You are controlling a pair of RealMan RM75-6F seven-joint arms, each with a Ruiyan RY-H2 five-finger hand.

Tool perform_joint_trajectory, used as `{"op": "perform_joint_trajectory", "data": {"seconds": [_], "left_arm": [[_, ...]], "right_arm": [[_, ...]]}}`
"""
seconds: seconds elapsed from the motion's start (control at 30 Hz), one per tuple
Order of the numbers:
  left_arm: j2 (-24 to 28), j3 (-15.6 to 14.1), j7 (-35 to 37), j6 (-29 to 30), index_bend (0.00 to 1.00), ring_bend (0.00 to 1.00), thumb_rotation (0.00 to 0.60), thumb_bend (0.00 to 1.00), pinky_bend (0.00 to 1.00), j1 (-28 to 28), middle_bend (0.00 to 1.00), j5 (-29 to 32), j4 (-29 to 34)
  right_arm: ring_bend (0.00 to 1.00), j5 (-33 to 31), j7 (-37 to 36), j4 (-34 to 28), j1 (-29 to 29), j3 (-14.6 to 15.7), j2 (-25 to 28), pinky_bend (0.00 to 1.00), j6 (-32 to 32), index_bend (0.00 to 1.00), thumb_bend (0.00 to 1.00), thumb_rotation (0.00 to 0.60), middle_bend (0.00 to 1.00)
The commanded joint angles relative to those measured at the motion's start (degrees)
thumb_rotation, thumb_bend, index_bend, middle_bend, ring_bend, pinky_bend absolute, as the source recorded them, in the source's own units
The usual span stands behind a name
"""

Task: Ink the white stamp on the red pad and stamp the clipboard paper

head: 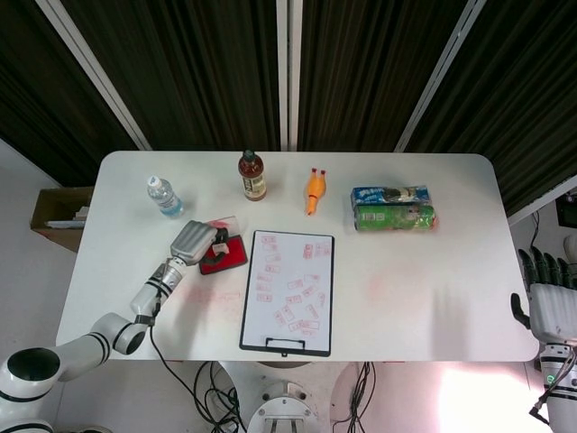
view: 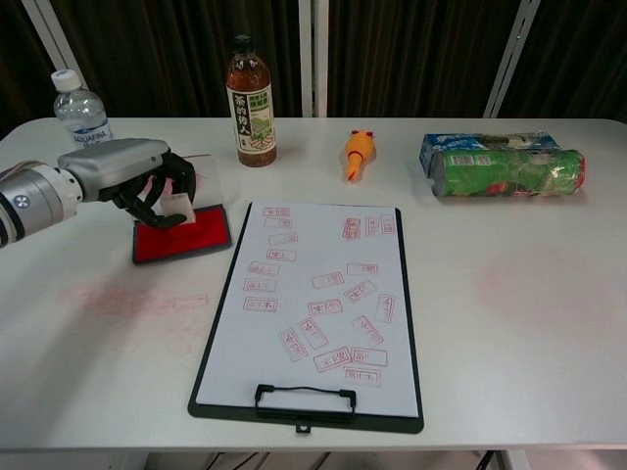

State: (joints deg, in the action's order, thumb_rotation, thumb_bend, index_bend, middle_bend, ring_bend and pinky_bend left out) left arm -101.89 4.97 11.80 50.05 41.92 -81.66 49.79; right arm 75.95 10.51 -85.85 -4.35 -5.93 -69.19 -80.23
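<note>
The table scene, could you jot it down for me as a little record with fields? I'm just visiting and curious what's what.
left hand: holds the white stamp on the red pad
right hand: off the table's right edge, holding nothing, fingers apart
clipboard paper: centre of the table, already covered in red stamp marks
back row: water bottle, tea bottle, orange rubber chicken toy
right side: green can lying in front of a blue snack packet
task stage: inking, next mark not yet made

Red pad [view: 186, 236] – white stamp [view: 174, 207] – orange toy [view: 357, 154]
</note>
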Motion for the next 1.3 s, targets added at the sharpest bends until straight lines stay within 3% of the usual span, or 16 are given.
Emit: {"op": "perform_joint_trajectory", "data": {"seconds": [0.03,0.37,0.7,1.0,1.3], "left_arm": [[-0.2,-0.2,0.5,0.1,0.68,0.67,0.6,0.43,0.78,-0.1,0.72,-0.2,-0.4],[1.9,0.7,0.0,2.7,0.68,0.67,0.6,0.43,0.78,0.1,0.72,-0.7,3.4],[7.9,2.5,-7.2,3.9,0.7,0.68,0.6,0.44,0.79,1.5,0.75,-0.5,18.4],[2.9,5.4,-14.8,-0.7,0.71,0.68,0.6,0.44,0.79,6.6,0.75,3.2,20.5],[-4.4,6.9,-17.1,-4.3,0.71,0.68,0.6,0.44,0.79,10.8,0.75,6.1,13.5]], "right_arm": [[0.0,-0.1,-0.1,0.2,0.1,-0.1,0.0,0.0,-0.1,0.0,0.39,0.6,0.0],[0.0,0.6,-1.8,0.7,0.5,-0.2,0.2,0.0,-1.4,0.0,0.4,0.6,0.0],[0.0,1.4,-4.2,1.3,1.0,0.1,0.4,0.0,-1.8,0.0,0.4,0.6,0.0],[0.0,2.1,-5.8,1.4,1.8,0.4,1.0,0.0,-2.8,0.0,0.4,0.6,0.0],[0.0,1.5,-8.4,2.5,2.8,0.3,1.8,0.0,-3.2,0.0,0.4,0.6,0.0]]}}
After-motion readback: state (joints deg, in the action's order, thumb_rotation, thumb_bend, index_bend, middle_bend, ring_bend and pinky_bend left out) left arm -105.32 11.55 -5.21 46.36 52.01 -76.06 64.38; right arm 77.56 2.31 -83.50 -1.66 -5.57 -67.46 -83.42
